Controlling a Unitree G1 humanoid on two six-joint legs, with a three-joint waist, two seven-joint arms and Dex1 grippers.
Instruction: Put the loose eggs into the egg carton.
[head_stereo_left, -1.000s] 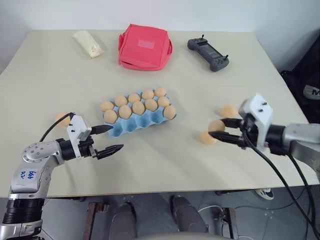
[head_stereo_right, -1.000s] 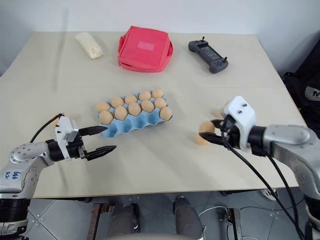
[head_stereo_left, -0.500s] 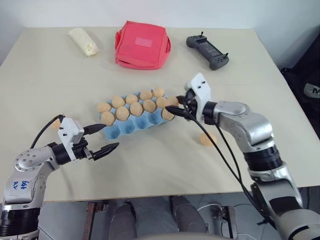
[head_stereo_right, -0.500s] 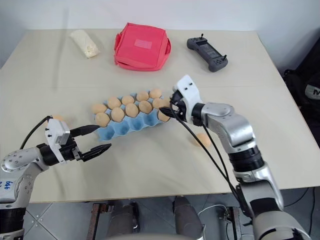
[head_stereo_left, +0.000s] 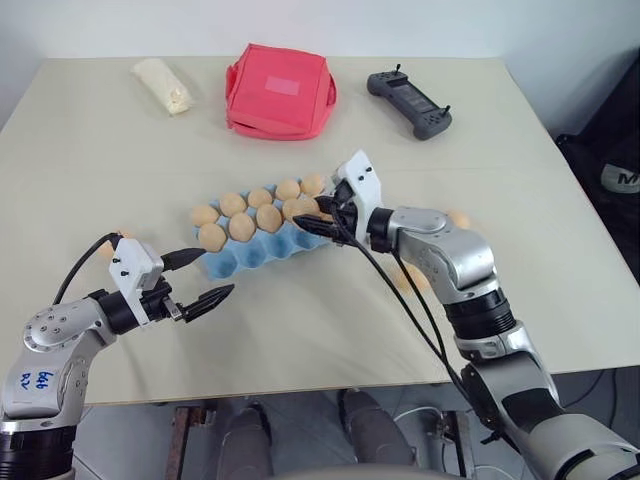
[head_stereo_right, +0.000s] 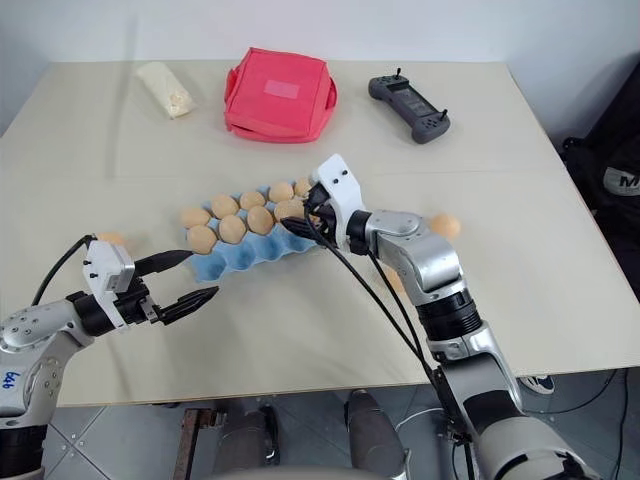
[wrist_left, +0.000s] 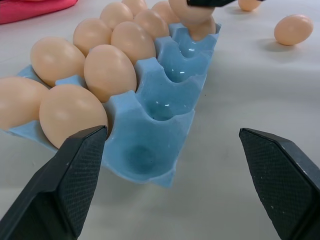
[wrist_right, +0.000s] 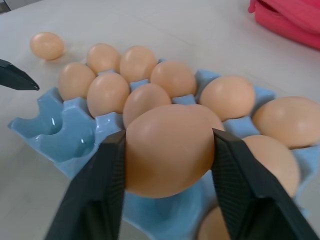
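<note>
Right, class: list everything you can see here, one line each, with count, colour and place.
table: one, beige, under everything.
egg carton: one, light blue, mid-table, front cups mostly empty.
eggs in carton: about eleven, tan, filling the two far rows plus one front cup.
loose eggs: three, tan, two right of the carton, one left.
held egg: one, tan, over the carton's front row.
red pouch: one, far side.
controller: one, black, far right.
wrapped bundle: one, cream, far left.
left gripper: black fingers, open, at the carton's left end.
right gripper: black fingers, closed on the held egg.
</note>
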